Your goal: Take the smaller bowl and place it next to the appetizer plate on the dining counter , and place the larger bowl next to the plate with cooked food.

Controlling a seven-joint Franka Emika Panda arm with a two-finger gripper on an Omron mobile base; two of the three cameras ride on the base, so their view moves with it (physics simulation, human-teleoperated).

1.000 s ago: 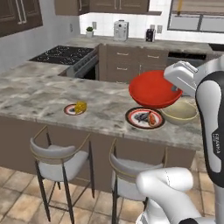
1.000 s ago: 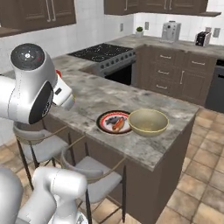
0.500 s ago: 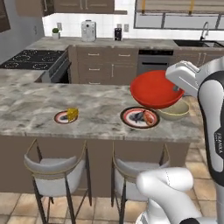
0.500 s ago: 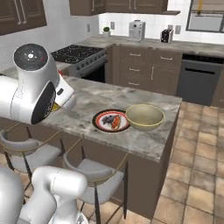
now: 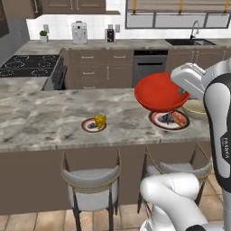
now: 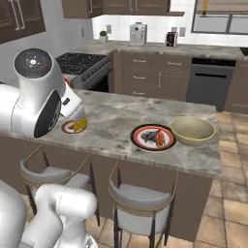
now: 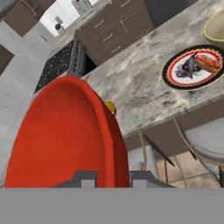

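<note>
Hand (image 7: pixel 113 177) pinches the rim of the smaller bowl (image 5: pixel 159 93), carried tilted in front of the robot, still short of the counter. Placement calls for travelling left, levelling and lowering just beside the appetizer plate (image 5: pixel 92 125), without touching its yellow wedge (image 5: pixel 100 121).

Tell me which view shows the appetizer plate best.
The left base view: the appetizer plate lies whole on the counter with its yellow wedge. In the right base view the arm hides part of it; in the hand view the red bowl hides nearly all.
</note>
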